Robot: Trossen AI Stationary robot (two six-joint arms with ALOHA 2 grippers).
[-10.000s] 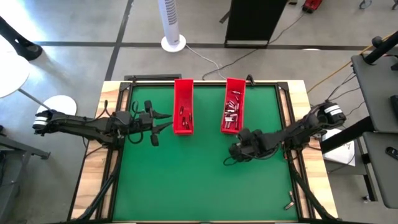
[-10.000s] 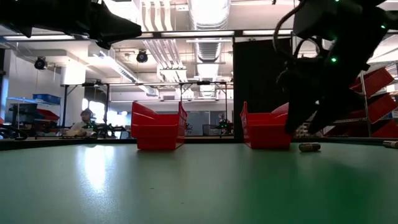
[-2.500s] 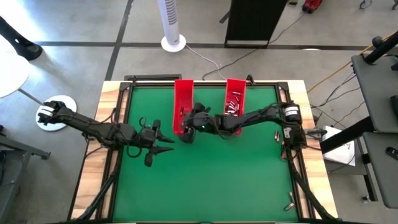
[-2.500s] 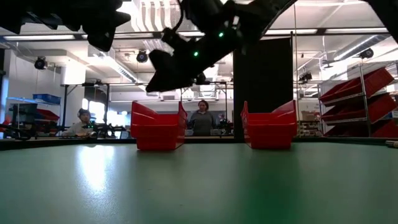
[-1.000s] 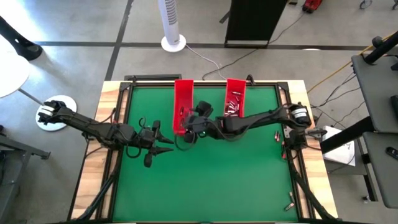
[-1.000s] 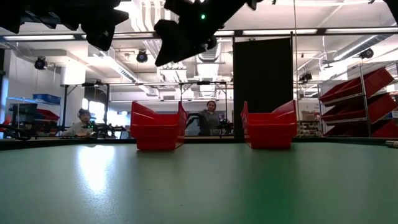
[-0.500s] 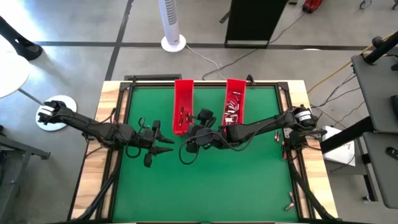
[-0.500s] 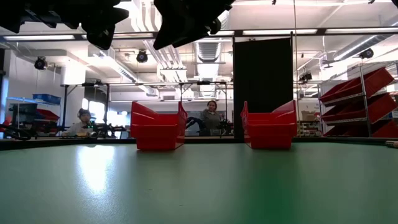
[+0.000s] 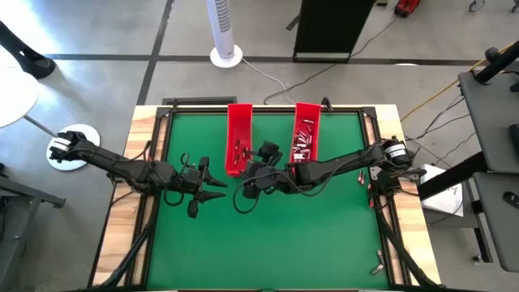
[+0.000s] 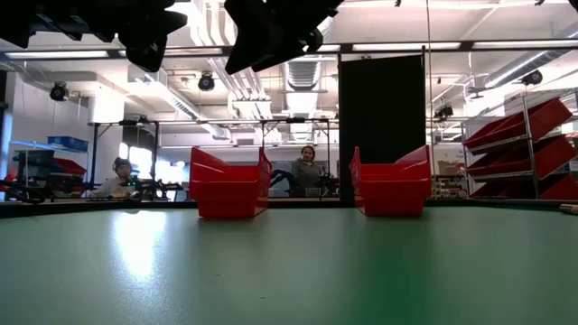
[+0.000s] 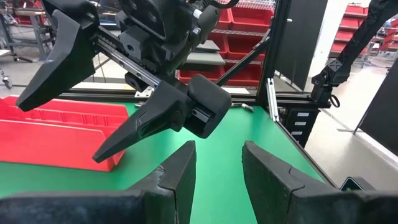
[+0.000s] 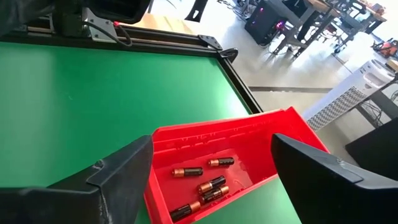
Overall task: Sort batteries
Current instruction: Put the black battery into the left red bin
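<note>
Two long red trays stand at the table's far side. The left tray (image 9: 238, 148) holds several batteries (image 12: 202, 180), and the right tray (image 9: 304, 146) holds many batteries (image 9: 303, 144). My right gripper (image 9: 242, 197) hangs open above the green mat, just on the near side of the left tray. Nothing is between its fingers; the right wrist view looks past the right gripper (image 12: 211, 146) at that tray. My left gripper (image 9: 220, 189) waits open and level to its left, clear of the mat. In the left wrist view the left gripper (image 11: 217, 158) is empty.
The green mat (image 9: 268, 235) has a black frame on a wooden table. A small item (image 9: 378, 264) lies at the near right corner. Beyond the far edge the low view shows people (image 10: 309, 169) and red shelf bins (image 10: 533, 135). A white fan (image 9: 225, 32) stands behind the table.
My right gripper has drawn back from over the left tray toward the table's near edge, staying high above the mat, and has kept still over the last half second. Its fingers stay wide apart and empty.
</note>
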